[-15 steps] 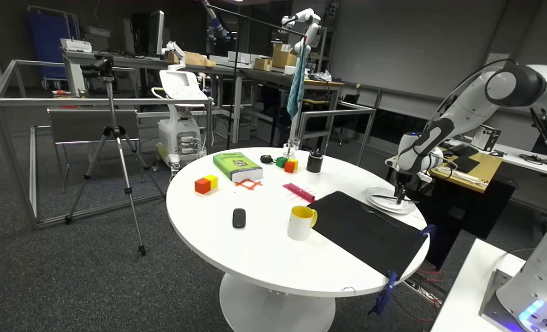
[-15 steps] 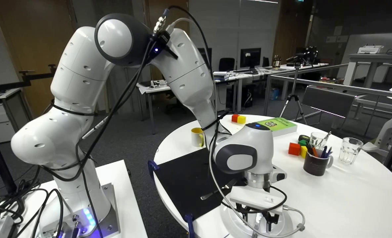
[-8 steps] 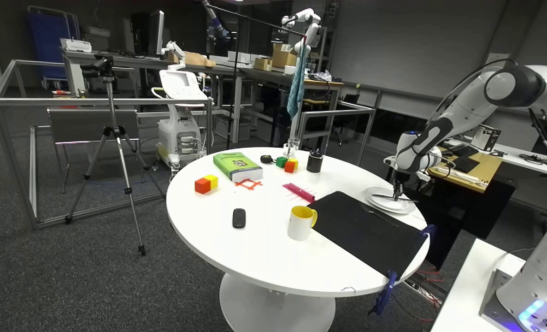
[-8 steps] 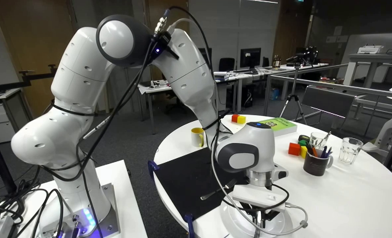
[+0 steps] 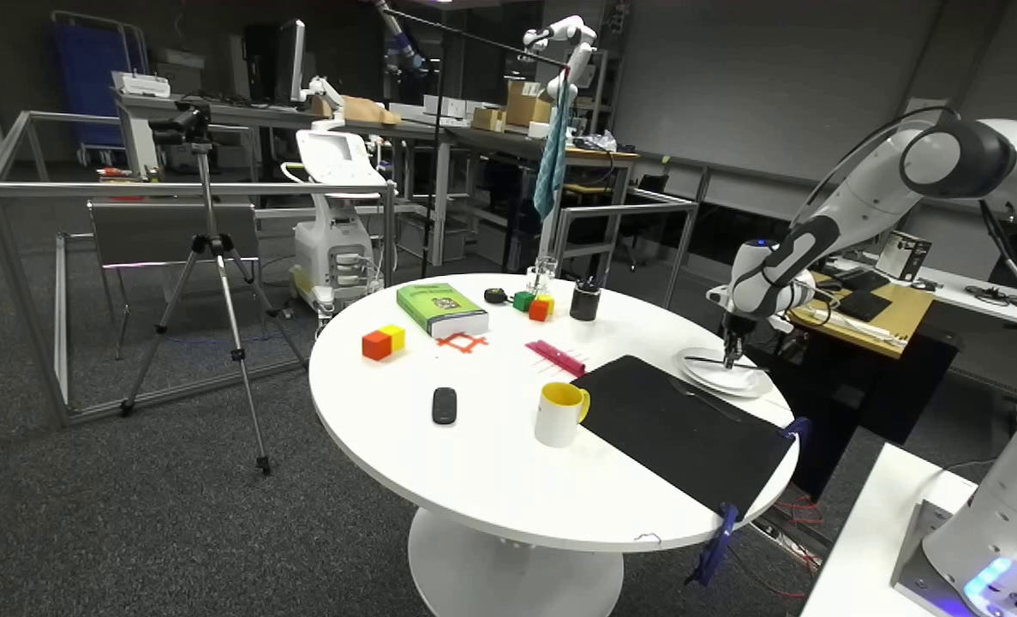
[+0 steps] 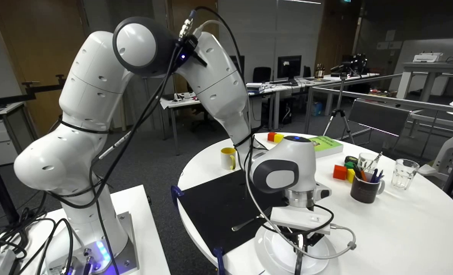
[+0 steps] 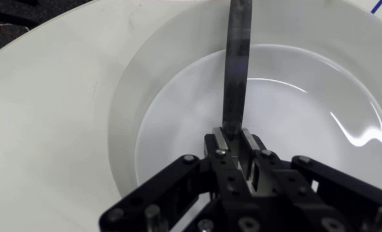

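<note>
A flat dark metal knife [image 7: 237,64] is caught between the fingertips of my gripper [image 7: 232,137], which is shut on it. It points away over the white plate [image 7: 126,112] in the wrist view. In an exterior view the knife [image 5: 705,361] looks like a thin dark line just above the stacked plates [image 5: 748,390], below the gripper [image 5: 732,358]. Seen from nearer the arm, the knife [image 6: 298,263] hangs under the gripper, with the plate [image 6: 265,250] beneath. The gap between knife and plate looks small. A fork [image 6: 242,226] lies beside the plates on the black mat [image 6: 215,202].
A yellow-lined mug [image 5: 557,420] stands near the mat, with a pink strip [image 5: 557,357] behind. A dark mug of pens [image 6: 365,190], a drinking glass [image 6: 405,175], coloured cubes [image 6: 340,172] and a green book [image 5: 444,308] share the round table. Blue clamps [image 5: 715,544] grip its edge.
The fingers have come together on the knife. Gripper and knife have then shifted slightly left in an exterior view, while the plates stay put.
</note>
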Available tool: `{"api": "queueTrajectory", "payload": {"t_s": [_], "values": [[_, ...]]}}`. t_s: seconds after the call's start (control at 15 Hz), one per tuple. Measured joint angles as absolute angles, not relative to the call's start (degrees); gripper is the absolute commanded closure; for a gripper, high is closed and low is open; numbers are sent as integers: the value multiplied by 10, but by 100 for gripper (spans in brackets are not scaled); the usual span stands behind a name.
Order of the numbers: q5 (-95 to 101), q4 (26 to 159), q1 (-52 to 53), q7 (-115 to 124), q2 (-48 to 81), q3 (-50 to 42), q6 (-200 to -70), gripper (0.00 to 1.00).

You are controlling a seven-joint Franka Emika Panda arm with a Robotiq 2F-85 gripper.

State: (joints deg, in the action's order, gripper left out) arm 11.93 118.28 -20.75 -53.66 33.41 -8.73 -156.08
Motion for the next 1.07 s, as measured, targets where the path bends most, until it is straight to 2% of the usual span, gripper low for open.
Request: {"api": "queueTrajectory", "payload": {"t_s": [1.07], "values": [[137, 1200, -102, -410, 236, -86, -1499, 96]]}}
